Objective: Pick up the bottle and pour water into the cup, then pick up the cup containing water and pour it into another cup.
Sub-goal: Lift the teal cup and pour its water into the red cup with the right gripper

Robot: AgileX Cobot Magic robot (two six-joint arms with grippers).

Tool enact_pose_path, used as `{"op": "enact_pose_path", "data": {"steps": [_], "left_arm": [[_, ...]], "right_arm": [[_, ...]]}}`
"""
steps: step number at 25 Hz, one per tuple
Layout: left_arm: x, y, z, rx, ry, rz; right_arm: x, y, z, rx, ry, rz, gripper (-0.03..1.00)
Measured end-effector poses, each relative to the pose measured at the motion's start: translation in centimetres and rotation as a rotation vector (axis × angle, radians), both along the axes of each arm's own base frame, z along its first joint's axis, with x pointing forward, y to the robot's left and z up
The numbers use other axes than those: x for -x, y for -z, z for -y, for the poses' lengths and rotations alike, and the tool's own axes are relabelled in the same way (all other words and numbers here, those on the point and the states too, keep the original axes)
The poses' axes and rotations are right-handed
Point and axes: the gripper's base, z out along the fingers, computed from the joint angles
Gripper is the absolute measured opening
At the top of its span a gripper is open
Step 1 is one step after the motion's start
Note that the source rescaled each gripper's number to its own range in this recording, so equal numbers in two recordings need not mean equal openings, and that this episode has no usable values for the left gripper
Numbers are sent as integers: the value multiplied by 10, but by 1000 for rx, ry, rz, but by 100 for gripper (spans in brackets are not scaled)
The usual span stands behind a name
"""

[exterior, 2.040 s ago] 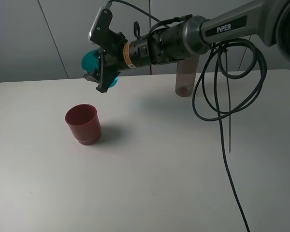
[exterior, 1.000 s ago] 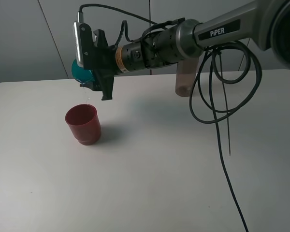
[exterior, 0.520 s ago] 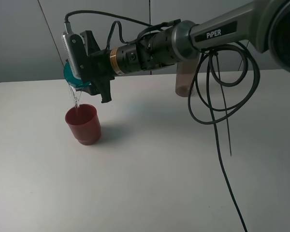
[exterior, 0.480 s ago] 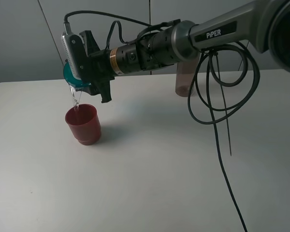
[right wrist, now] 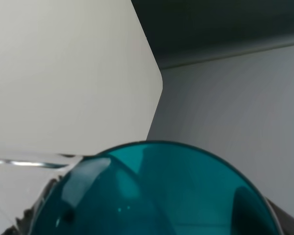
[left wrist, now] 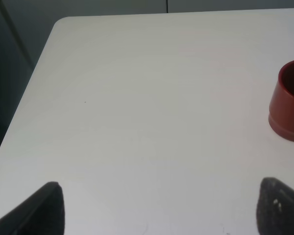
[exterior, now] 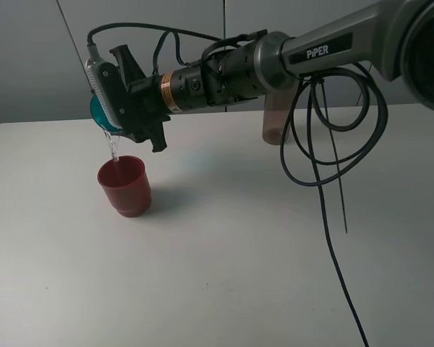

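The right gripper [exterior: 116, 108] reaches across to the left half of the worktop [exterior: 224, 260], its fingers clamped on the translucent teal cup [exterior: 95, 114]. The cup is held in the air, tipped well over on its side, its lip just above the dark red cup [exterior: 124, 186]. A thin stream of water [exterior: 113, 148] falls from the lip into the red cup, which stands upright on the worktop. In the right wrist view the teal cup [right wrist: 157, 196] fills the lower part of the picture. The smoky grey-brown bottle [exterior: 277, 119] stands upright near the back of the worktop, partly hidden behind the right arm, well apart from both cups. The left gripper [left wrist: 161, 210] hangs above bare worktop, its fingers [left wrist: 49, 205] wide apart and holding nothing; the red cup [left wrist: 289, 103] stands off to one side of it.
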Motion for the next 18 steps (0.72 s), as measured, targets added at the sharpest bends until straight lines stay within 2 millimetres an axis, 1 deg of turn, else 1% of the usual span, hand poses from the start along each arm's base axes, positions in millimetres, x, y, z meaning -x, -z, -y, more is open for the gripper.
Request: {"op": "enact_pose_path", "data": {"steps": [18], "left_arm": [[0,0,0,0,0,0]], "right_arm": [[-1,-2,-1,49,-64,208,9]]}}
